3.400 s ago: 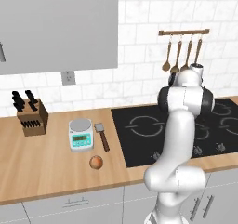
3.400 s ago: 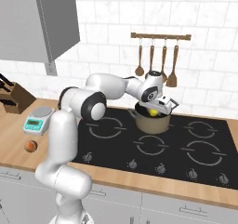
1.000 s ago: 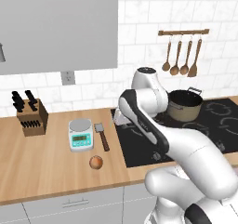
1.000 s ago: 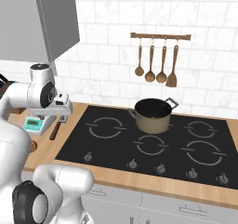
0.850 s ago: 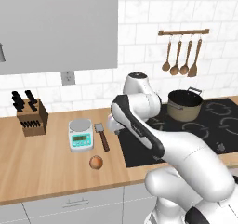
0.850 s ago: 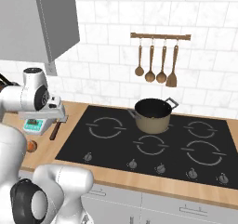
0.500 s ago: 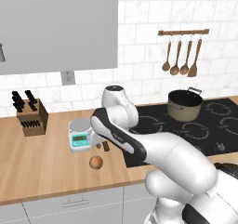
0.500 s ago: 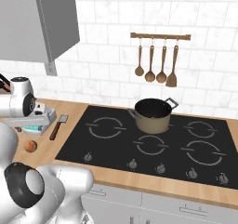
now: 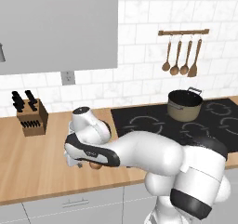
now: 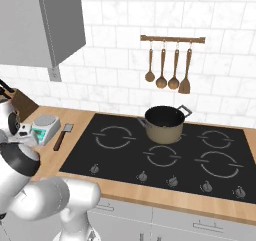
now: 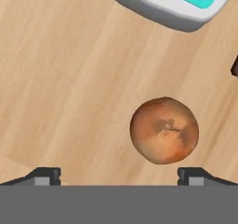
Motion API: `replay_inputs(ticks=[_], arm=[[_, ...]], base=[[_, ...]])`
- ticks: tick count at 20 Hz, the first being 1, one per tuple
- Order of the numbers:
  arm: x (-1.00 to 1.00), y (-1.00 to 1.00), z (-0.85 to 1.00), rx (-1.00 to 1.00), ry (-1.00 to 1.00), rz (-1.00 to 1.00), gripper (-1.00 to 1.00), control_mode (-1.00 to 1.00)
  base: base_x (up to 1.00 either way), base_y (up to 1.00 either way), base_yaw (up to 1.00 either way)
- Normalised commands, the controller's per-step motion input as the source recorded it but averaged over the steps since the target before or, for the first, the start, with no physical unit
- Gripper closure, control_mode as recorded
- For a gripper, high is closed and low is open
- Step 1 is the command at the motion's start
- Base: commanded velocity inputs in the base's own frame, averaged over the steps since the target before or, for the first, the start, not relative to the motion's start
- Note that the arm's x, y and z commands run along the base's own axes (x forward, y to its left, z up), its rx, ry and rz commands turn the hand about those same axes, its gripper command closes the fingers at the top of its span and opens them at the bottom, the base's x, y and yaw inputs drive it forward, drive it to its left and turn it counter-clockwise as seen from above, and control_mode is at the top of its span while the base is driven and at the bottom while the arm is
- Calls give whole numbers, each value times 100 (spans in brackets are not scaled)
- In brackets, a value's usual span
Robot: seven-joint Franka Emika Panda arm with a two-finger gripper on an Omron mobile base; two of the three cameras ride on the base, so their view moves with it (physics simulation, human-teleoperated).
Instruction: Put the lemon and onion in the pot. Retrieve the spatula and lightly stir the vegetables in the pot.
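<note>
The gripper [image 11: 119, 174] hangs over the wooden counter [image 11: 60, 79] with jaws released and spread wide, grasping nothing; the onion [image 11: 164, 129] lies on the counter ahead of the fingertips [image 11: 46, 175], nearer the right-hand one; a scale [image 11: 181, 4] sits beyond it; the pot [image 10: 163, 123] stands on the hob [image 10: 125, 155], well apart.
</note>
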Motion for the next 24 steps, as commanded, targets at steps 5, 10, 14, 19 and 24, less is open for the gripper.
replay_inputs(ticks=[5,10,14,19,24], arm=[[26,3,-27,-12,0,-6,-100,-100],[18,-1,0,-3,0,-7,-100,-100],[4,-8,-9,0,0,-2,-100,-100],[1,-28,-16,-1,0,-5,-100,-100],[0,-31,-9,0,0,-5,-100,-100]], base=[[0,0,0],[0,0,0],[0,0,0],[0,0,0],[0,0,0]])
